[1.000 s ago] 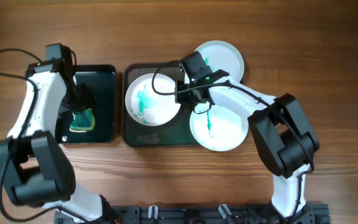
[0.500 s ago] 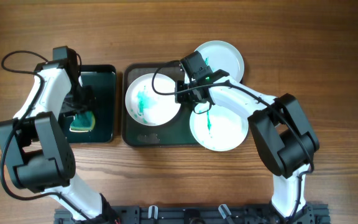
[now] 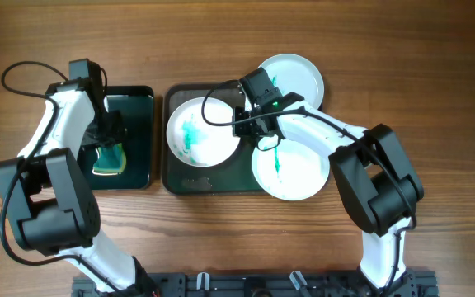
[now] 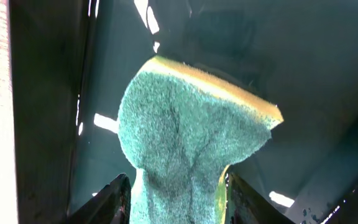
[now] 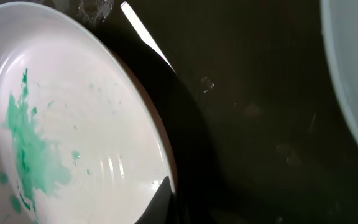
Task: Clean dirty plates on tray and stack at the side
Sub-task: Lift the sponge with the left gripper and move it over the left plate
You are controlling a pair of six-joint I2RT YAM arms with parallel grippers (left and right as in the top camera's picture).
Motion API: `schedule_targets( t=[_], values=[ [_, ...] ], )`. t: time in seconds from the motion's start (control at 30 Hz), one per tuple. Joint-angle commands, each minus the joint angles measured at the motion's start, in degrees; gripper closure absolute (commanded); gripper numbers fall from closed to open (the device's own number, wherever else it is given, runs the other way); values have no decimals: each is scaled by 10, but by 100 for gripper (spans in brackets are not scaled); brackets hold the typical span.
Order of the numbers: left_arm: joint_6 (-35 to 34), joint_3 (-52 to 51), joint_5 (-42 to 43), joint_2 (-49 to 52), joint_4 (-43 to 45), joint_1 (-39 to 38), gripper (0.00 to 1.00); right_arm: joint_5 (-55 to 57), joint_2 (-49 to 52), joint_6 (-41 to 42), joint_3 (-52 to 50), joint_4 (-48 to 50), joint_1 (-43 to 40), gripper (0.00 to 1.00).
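Plates [image 3: 203, 132] — two smeared, none stacked; left hand [image 4: 176, 199] squeezes the sponge [image 4: 179, 124], right hand is shut.

Tray [image 3: 221, 177] is lying flat. Smeared white plate [image 3: 202, 132] is sitting inside left, streaked white plate [image 3: 291, 171] is overhanging near right, and pale blue plate [image 3: 295, 76] is at far right.

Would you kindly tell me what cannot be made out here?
Overhead: the right gripper hides its own jaws; the right wrist view shows one dark tip, but the gripper is shut.
Overhead: the pale blue round plate has its lower-left rim under that arm.
Left wrist: the bottom edge cuts off the green-and-yellow sponge.
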Motion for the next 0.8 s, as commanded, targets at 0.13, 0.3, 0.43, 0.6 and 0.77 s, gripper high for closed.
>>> schedule_targets(
  t=[0.13, 0.3, 0.43, 0.6, 0.77],
  values=[
    [9, -60, 2, 9, 45, 3, 55, 21, 18, -2, 6, -1, 1, 94],
    [6, -76, 2, 9, 62, 3, 96, 23, 18, -2, 6, 0, 1, 95],
    [-33, -43, 9, 8, 37, 3, 96, 23, 18, -2, 6, 0, 1, 94],
    [-42, 85, 90, -1, -63, 3, 96, 22, 18, -2, 6, -2, 1, 96],
    [-45, 214, 205, -10, -132, -7, 96, -5, 18, -1, 6, -3, 0, 96]
  ],
)
